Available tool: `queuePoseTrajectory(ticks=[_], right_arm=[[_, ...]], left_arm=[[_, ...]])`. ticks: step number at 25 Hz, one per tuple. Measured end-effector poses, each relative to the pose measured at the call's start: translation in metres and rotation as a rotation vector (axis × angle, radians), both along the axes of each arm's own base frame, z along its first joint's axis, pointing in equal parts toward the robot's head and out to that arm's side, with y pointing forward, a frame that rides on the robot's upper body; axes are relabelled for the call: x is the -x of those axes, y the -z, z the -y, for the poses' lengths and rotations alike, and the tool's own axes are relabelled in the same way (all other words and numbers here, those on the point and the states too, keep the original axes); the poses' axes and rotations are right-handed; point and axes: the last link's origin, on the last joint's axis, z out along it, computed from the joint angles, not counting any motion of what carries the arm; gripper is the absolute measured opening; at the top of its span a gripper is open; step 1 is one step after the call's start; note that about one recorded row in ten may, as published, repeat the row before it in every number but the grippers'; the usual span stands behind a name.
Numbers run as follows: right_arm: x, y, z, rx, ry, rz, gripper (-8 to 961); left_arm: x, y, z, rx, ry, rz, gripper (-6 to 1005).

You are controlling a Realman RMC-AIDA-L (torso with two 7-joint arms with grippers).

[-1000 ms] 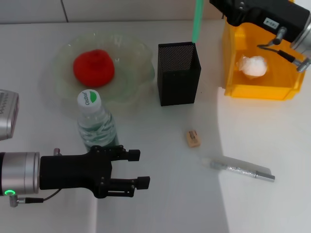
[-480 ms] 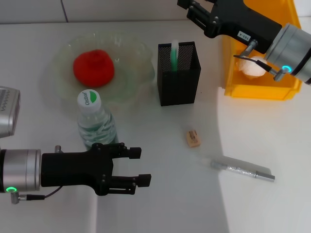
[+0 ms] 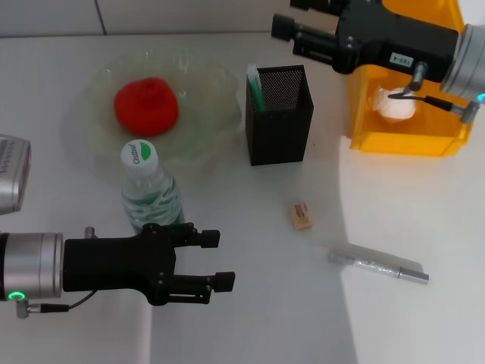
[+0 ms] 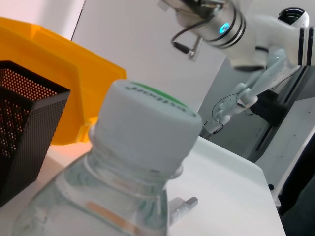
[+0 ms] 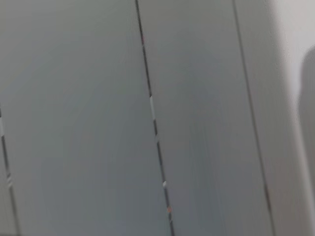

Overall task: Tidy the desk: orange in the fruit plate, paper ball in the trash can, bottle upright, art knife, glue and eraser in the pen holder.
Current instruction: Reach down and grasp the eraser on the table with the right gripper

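The orange [image 3: 146, 105] sat in the fruit plate [image 3: 216, 114] at the upper left of the head view, and the paper ball [image 3: 395, 105] lay inside the trash can [image 3: 365, 114] at the upper right, so both looked sorted. The bottle [image 3: 150, 195] stood upright just below the plate. A green stick [image 3: 255, 94] leaned in a corner of the pen holder [image 3: 279, 125], probably one of the small tools already dropped there. The eraser [image 3: 301, 215] and a silver pen-like tool [image 3: 377, 265], likely the art knife, lay on the white counter [image 3: 250, 326] lower right, not yet collected. The left pincer [image 3: 220, 262] hung at lower left beside the bottle, jaws apart and empty. The right pincer [image 3: 289, 29] hovered above the holder, jaws apart, nothing in them. A pale tiled wall backed the counter.
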Motion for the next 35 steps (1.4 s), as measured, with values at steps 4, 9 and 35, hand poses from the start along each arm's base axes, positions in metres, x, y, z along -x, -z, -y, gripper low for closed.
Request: queuePoseTrajectory(ticks=[4, 9, 35], right_arm=[[0.026, -0.028, 0.017, 0.129, -0.049, 0.262, 595], [0.056, -0.048, 0.038, 0.273, -0.076, 0.665, 594], [0.050, 0.071, 0.009, 0.461, -0.145, 1.297, 659]], left_arm=[[0.000, 0.000, 0.000, 0.000, 0.001, 0.000, 799], [0.000, 0.001, 0.000, -0.001, 0.007, -0.003, 798], [-0.002, 0.000, -0.001, -0.004, -0.003, 0.008, 799]])
